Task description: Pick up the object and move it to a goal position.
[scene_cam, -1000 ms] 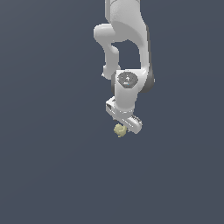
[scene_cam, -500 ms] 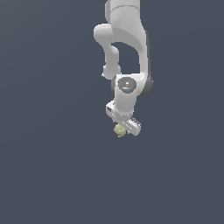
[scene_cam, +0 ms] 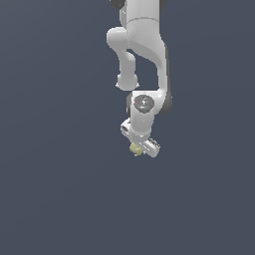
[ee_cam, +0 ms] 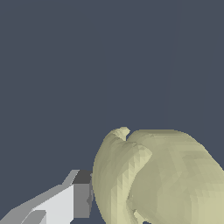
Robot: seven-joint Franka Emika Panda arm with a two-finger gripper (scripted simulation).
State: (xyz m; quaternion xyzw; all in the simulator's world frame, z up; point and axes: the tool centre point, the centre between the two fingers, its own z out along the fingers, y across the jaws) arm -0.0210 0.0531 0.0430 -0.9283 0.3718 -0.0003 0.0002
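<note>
The object (scene_cam: pixel 135 149) is a tiny pale yellow-beige curled lump, held at the tip of my white gripper (scene_cam: pixel 137 148) in the exterior view, below the arm's wrist. In the wrist view the object (ee_cam: pixel 157 179) fills much of the picture, with one white and grey fingertip (ee_cam: pixel 76 199) pressed against its side. The other finger is hidden behind the lump. The gripper is shut on the object, which rests on the plain dark grey ground.
The white arm (scene_cam: pixel 144 55) hangs down from the top of the exterior view. Nothing else shows on the uniform dark grey background; no goal marker is visible.
The wrist and gripper have shifted slightly downward with the object still on the ground. The arm's pose has changed a little.
</note>
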